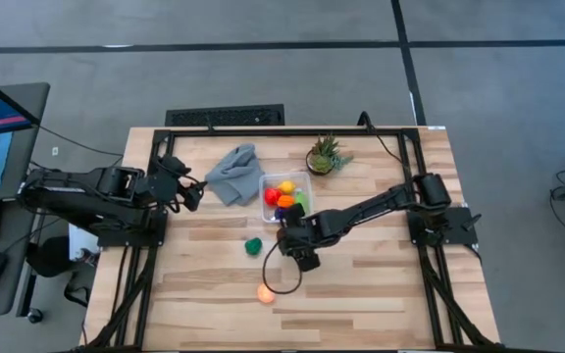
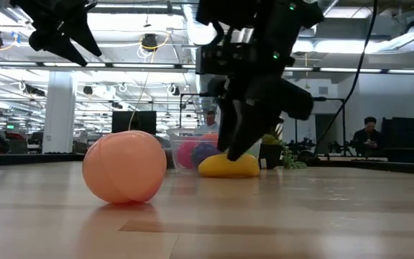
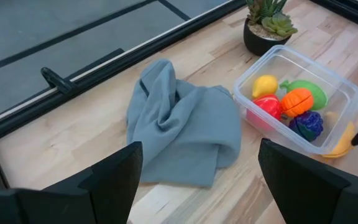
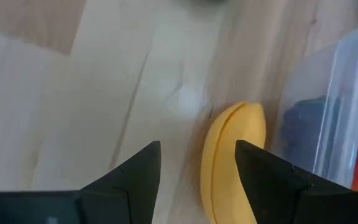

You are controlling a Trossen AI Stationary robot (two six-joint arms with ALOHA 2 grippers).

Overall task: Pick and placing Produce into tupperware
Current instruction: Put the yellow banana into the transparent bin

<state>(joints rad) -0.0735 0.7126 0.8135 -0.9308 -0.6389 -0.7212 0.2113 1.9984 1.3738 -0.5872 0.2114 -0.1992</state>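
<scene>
The clear tupperware [image 3: 350,93] holds yellow, red, orange, green and purple produce [image 3: 297,101]. A yellow banana [image 4: 229,162] lies on the table against the tupperware's near wall [image 4: 334,93]. My right gripper [image 4: 197,158] is open and points steeply down at the banana, one finger over bare wood, the other over the banana's tupperware side. A green piece [image 1: 253,245] and a peach piece [image 1: 266,292] lie on the table nearer the front. My left gripper [image 3: 197,180] hangs open above the table's left side, by the grey cloth [image 3: 179,124]. My right gripper comes at the banana [image 2: 228,167] from above, its fingers [image 2: 237,140] slanting down onto the banana's upper side, and the banana lies on the table. I cannot tell whether the fingers touch it.
A spiky potted plant [image 1: 327,155] stands just behind the tupperware. The crumpled grey cloth [image 1: 233,174] lies to its left. Bare wood stretches along the front and right of the table. People show in the room beyond the table.
</scene>
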